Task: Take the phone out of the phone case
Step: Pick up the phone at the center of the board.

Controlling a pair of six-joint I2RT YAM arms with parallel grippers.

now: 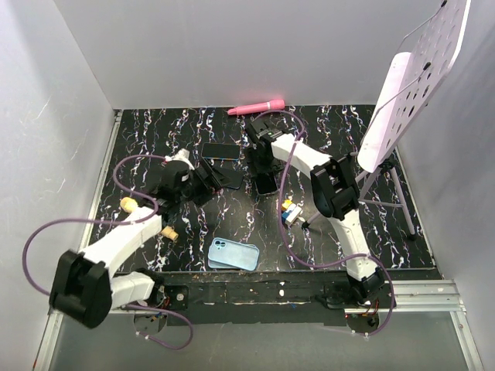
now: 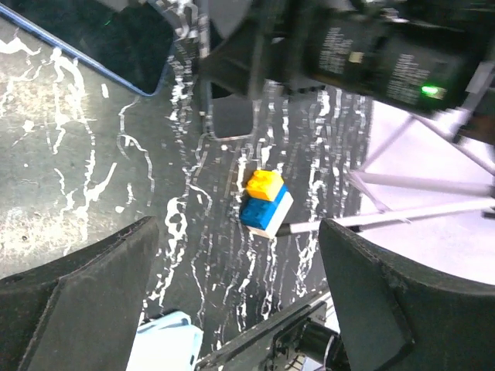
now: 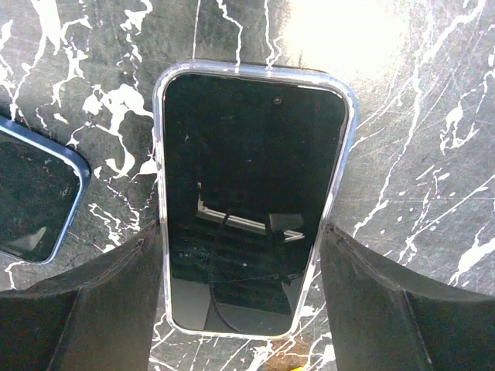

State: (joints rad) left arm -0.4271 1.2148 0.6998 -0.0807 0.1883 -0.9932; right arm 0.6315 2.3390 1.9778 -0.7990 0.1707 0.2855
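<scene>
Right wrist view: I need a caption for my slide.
Right gripper holds a clear-cased phone lying screen-up on marbled table.

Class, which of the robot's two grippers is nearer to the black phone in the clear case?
Right. The right gripper holds the black phone in the clear case, one finger on each long side. The left gripper hangs apart, to the phone's left.

No text reads anywhere; small white print on the right arm [image 2: 387, 58] blurs (illegible).
</scene>
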